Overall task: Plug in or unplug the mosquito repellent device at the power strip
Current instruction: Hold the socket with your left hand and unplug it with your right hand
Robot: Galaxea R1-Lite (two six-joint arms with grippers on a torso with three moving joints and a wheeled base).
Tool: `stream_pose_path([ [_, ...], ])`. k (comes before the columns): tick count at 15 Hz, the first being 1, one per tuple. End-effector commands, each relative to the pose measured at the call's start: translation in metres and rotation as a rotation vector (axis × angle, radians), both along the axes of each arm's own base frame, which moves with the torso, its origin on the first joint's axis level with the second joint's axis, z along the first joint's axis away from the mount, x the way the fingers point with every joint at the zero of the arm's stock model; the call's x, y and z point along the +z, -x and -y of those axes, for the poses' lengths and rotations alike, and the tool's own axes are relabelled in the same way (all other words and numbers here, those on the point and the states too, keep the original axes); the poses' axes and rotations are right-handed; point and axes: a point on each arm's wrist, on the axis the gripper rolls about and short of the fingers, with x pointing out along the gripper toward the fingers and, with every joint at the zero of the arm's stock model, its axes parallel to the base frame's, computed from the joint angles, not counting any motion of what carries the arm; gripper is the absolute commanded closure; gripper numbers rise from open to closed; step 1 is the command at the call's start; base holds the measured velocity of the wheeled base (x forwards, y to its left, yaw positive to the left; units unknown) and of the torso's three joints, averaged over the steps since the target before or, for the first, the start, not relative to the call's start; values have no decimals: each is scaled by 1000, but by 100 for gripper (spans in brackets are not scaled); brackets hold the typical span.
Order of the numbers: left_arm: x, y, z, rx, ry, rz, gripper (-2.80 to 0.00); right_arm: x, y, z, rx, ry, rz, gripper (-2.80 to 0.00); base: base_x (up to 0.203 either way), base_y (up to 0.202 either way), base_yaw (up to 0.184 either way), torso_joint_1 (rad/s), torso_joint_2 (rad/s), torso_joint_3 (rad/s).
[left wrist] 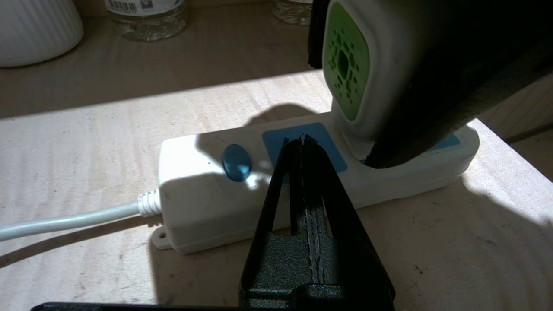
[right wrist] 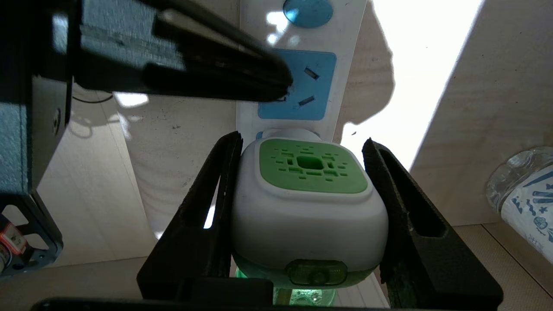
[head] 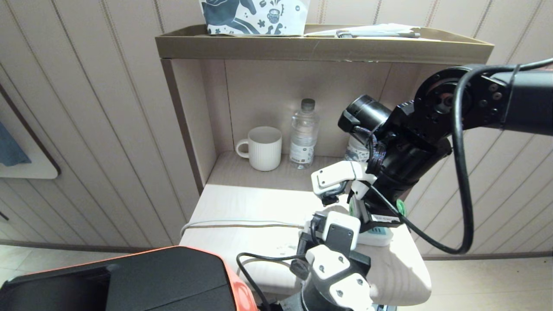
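The mosquito repellent device [right wrist: 309, 203], white with a green vented face, stands plugged into the white power strip [left wrist: 198, 194] on the pale wooden table [head: 242, 203]. My right gripper [right wrist: 302, 144] is shut on the device, one dark finger on each side of its body. In the right wrist view a glimpse of its green bottle shows beneath the head. My left gripper [left wrist: 301, 140] is shut, and its joined tips rest on the strip's blue socket panel [left wrist: 324, 142], between the bluish button [left wrist: 236, 162] and the device. The grey-white cord [left wrist: 65, 222] leaves the strip's end.
A ribbed white mug [head: 264, 147] and a clear water bottle [head: 303, 134] stand at the back of the alcove. A second bottle [right wrist: 525, 203] is behind the right arm. A shelf [head: 319, 45] with a patterned box overhangs. My orange-black base [head: 129, 280] fills the lower left.
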Motion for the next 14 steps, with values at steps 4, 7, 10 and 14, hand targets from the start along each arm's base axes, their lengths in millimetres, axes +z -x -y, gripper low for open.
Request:
stream_pose_path([
  [4, -24, -10, 6, 33, -26, -10, 0, 0, 3, 1, 10, 4, -7, 0, 0, 0, 0, 0, 0, 0],
  [7, -34, -19, 4, 54, -42, -18, 0, 2, 4, 1, 10, 3, -2, 0, 0, 0, 0, 0, 0, 0],
  [10, -35, -18, 3, 54, -45, -20, 0, 15, 12, 7, 9, -19, 34, 0, 0, 0, 0, 0, 0, 0],
  [14, -35, -17, 3, 53, -43, -19, 0, 26, 17, 18, -12, -37, 60, 0, 0, 0, 0, 0, 0, 0],
])
